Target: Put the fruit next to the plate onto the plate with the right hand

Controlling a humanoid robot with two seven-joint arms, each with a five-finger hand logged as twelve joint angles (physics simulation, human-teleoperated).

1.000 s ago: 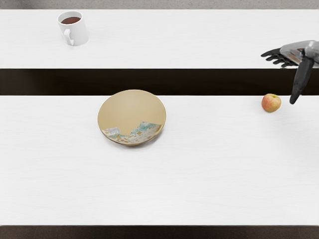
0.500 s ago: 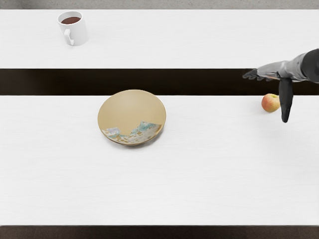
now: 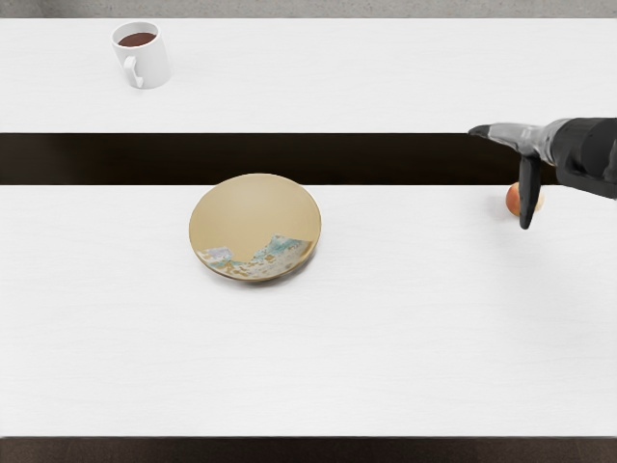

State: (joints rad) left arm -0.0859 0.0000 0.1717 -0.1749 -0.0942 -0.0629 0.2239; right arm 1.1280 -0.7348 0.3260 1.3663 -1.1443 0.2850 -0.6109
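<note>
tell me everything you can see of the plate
The plate is round and shallow, tan-gold with a matte, ceramic-like look and a mottled blue-green and white patch along its near rim. It lies flat on the near white table, left of centre, and holds nothing. Only the table touches it; the apple and the right hand are well off to its right.
</note>
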